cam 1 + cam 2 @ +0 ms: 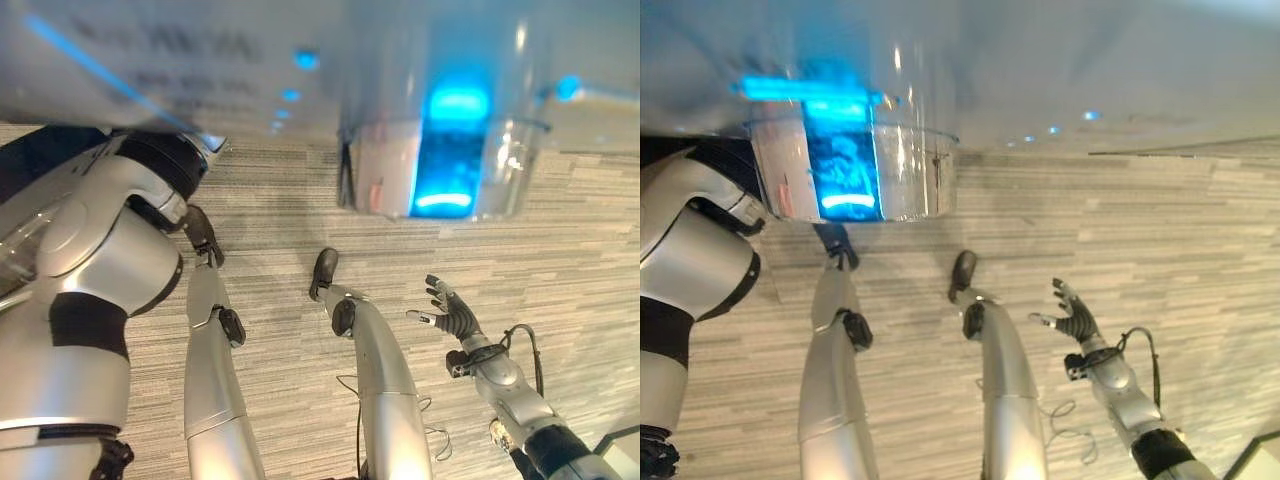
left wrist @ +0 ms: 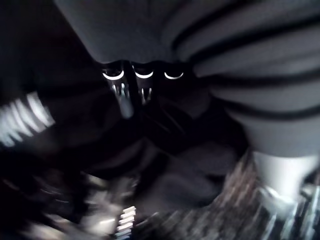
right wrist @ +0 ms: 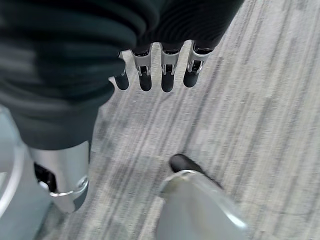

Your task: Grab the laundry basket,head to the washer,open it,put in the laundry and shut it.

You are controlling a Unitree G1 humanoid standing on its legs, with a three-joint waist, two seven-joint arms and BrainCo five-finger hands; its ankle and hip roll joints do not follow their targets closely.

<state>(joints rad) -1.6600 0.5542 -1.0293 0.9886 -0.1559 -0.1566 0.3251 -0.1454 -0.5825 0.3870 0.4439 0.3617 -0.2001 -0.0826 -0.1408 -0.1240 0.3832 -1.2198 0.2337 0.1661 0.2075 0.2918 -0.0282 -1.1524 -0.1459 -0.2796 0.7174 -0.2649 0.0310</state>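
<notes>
The left hand shows in its wrist view against dark, blurred shapes; whether it grips anything cannot be told, and no basket handle can be made out there.

Just right of the left arm in the right eye view, a shiny, round thing sticks out at the top of the scene, close to the camera; a bright blue glow shows on it, but what it is cannot be told. This may be the laundry basket or part of the washer; the pictures do not settle it. Above it runs a pale glossy panel with small blue lights, possibly the washer's front.

Further right, the right hand hangs free over the grey striped carpet floor, well apart from the round thing; its fingers are straight and spread, thumb out, holding nothing.

Whether the step is the approach to the washer, the reach for its door or already the left hand's work at its opening cannot be told; by my reading the next move is the left arm's there, while the right hand stays free.
</notes>
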